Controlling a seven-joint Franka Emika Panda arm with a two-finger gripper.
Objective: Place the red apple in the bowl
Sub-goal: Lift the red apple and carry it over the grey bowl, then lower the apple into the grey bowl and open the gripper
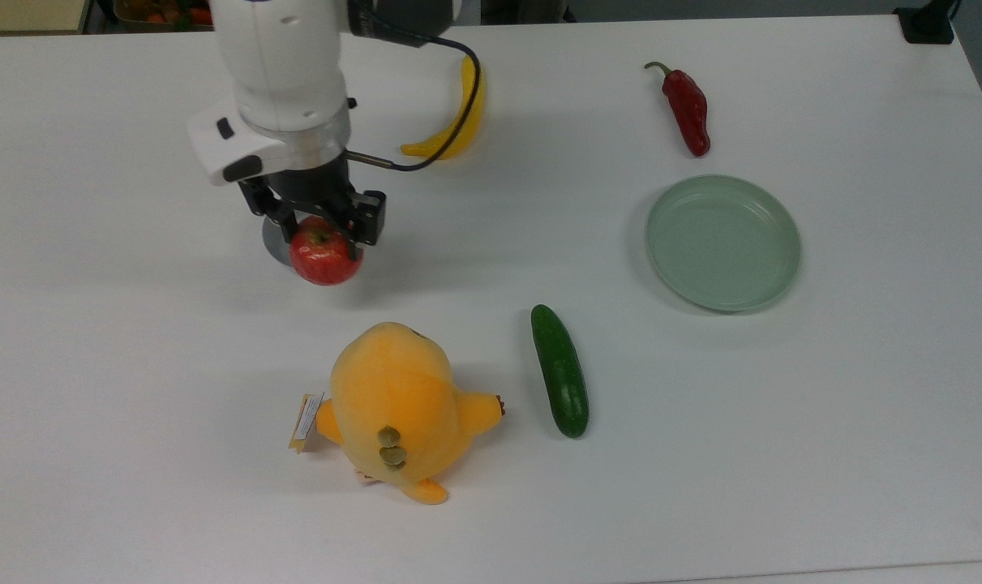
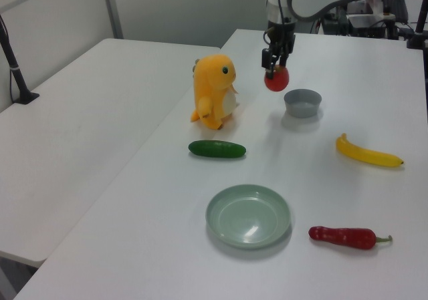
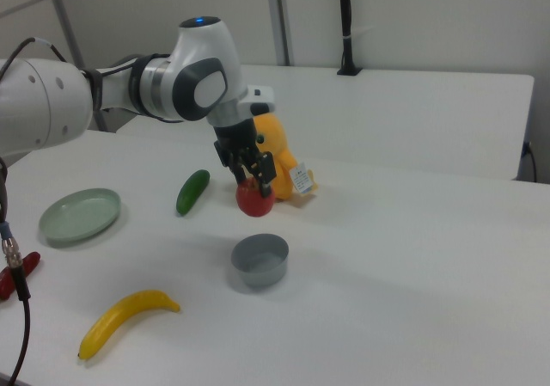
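My gripper (image 1: 320,231) is shut on the red apple (image 1: 325,253), holding it by its top with the apple hanging below the fingers, clear of the table. In the top view the apple covers most of the grey bowl (image 1: 272,243), of which a sliver of rim shows at the apple's left. The left view has the apple (image 2: 276,79) in the air, up and to the left of the bowl (image 2: 302,103), under the gripper (image 2: 275,66). Seen from the right view, the apple (image 3: 255,199) hangs under the gripper (image 3: 253,182), behind and above the bowl (image 3: 259,260).
An orange plush toy (image 1: 397,405) stands in front of the bowl, with a green cucumber (image 1: 560,371) to its right in the top view. A pale green plate (image 1: 723,242), a red chili (image 1: 688,109) and a banana (image 1: 458,113) lie further off.
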